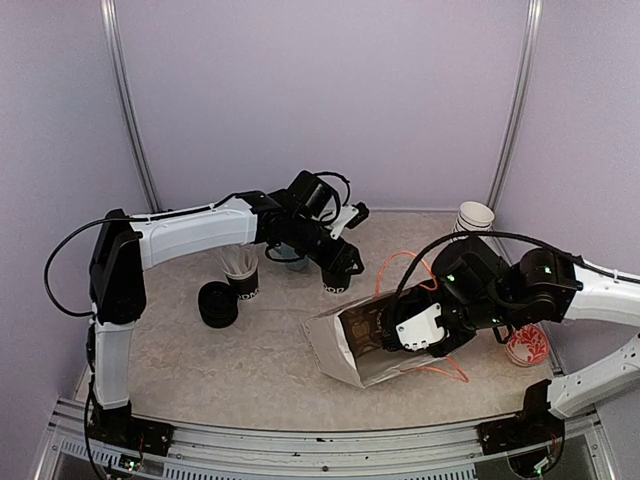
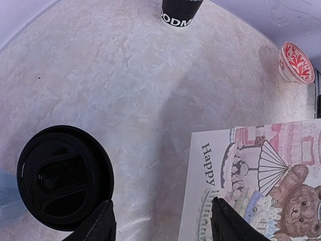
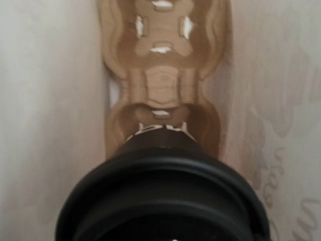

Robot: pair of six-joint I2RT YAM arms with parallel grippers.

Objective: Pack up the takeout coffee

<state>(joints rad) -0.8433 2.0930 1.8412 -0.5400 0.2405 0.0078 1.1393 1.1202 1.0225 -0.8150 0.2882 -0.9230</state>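
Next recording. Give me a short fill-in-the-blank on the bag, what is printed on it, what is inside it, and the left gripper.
1. The paper bag lies on its ____, mouth open.
2. The left wrist view shows a teddy bear printed on it, next to the word ____.
3. The left gripper is ____, with nothing between its fingers.
4. The cardboard cup carrier inside the bag is ____ in colour.
Missing words: side; Happy; open; brown.

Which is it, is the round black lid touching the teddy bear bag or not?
Apart. The left wrist view shows it: a strip of bare table lies between the black lid and the near edge of the bag.
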